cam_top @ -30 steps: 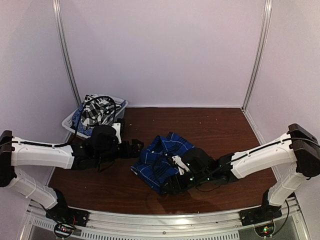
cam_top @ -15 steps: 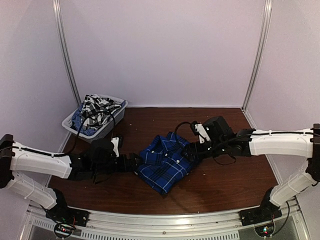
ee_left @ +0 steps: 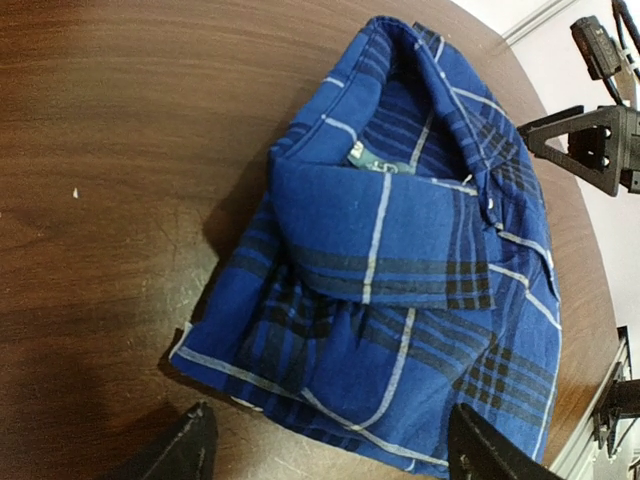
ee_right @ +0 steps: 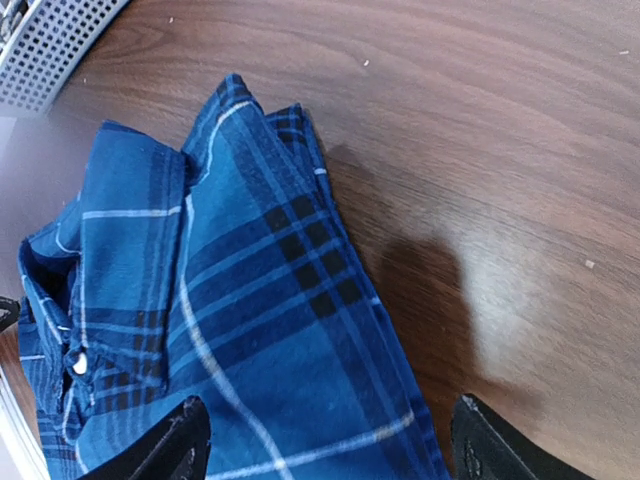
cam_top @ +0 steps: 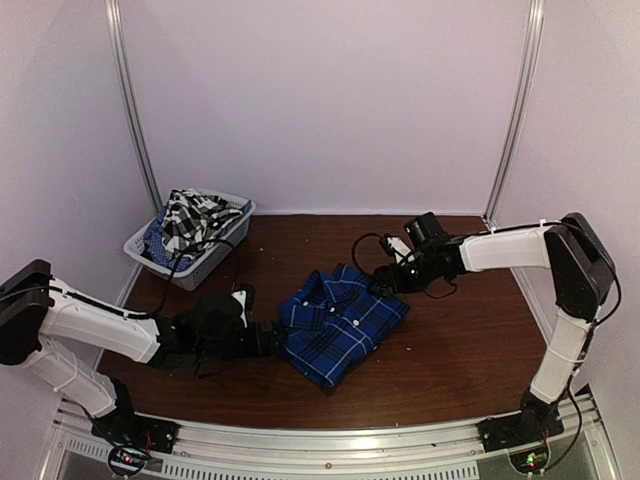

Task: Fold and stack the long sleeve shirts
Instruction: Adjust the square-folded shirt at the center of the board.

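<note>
A folded blue plaid long sleeve shirt (cam_top: 338,322) (ee_left: 400,280) (ee_right: 230,320) lies flat on the brown table, collar toward the back left. My left gripper (cam_top: 272,338) (ee_left: 330,448) stands open at the shirt's near left edge, its black fingertips (ee_left: 190,445) spread on either side of the hem. My right gripper (cam_top: 380,281) (ee_right: 325,445) is open at the shirt's far right edge, one fingertip (ee_right: 185,435) over the cloth. A black-and-white checked shirt (cam_top: 192,216) sits bunched in the basket.
The white mesh basket (cam_top: 232,222) (ee_right: 45,40) stands at the back left against the wall, with some blue cloth in it too. Bare brown table (cam_top: 460,340) lies to the right of the shirt and in front of it. White walls enclose the back and both sides.
The right arm swung from the shirt's near side round to its far right edge. The left gripper dropped nearer and right, to the shirt's left edge. The shirt now lies flatter.
</note>
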